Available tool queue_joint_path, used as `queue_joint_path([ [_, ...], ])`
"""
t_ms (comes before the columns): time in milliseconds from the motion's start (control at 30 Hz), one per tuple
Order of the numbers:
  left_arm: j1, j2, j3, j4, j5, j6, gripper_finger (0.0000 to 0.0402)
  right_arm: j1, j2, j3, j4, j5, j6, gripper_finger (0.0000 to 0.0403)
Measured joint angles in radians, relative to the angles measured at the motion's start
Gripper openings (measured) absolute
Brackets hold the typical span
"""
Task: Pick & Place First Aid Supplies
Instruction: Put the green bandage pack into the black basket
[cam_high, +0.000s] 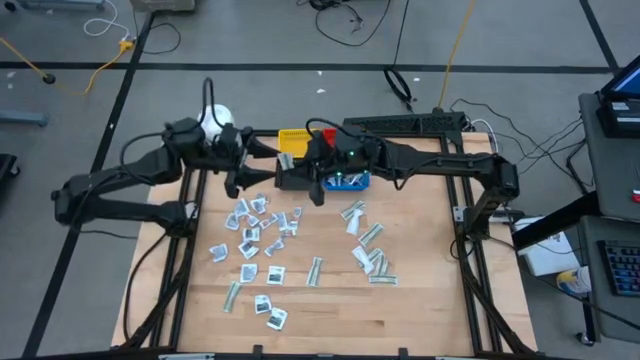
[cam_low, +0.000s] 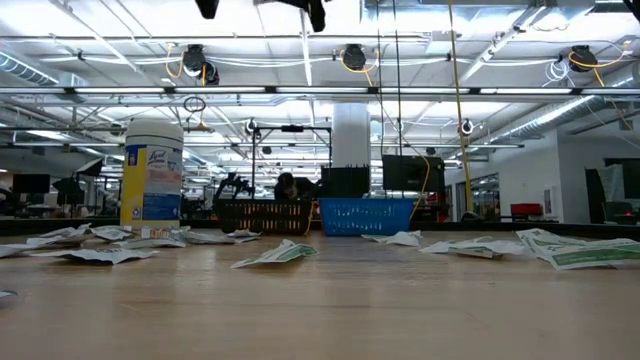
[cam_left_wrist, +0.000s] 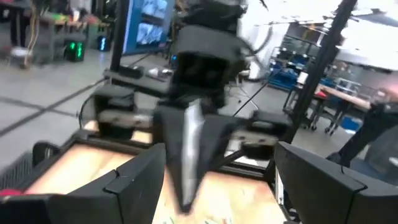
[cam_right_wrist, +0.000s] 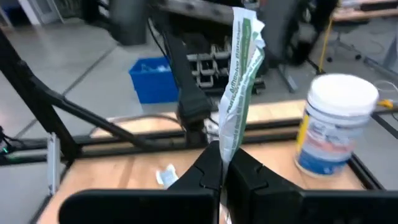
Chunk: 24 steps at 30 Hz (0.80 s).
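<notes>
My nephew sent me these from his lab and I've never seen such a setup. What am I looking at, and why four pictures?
It is a robot with two dark arms at a wooden table. One camera looks straight down, one sits at table-top height, and one rides on each wrist. Scattered on the wood are small first aid packets. At the far edge stand small bins, a blue one among them, and a white-lidded jar. The right pincer is shut on a long green-printed packet, holding it upright. The left pincer is open and empty, facing the right arm above the far edge of the table.
</notes>
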Motion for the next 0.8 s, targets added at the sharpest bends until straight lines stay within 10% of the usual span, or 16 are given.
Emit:
queue_joint_path([
  [200, -0.055, 0.041, -0.001, 0.041, -0.092, 0.051, 0.0264, 0.002, -0.005, 0.0, 0.018, -0.003, -0.009, 0.0],
  [633, -0.085, 0.099, -0.001, 0.127, -0.098, 0.02, 0.0022, 0.003, -0.003, 0.0, 0.016, -0.018, -0.003, 0.0],
  [800, -0.085, 0.089, -0.001, 0.137, -0.133, 0.029, 0.0004, 0.003, -0.003, 0.0, 0.009, -0.028, -0.005, 0.0015],
])
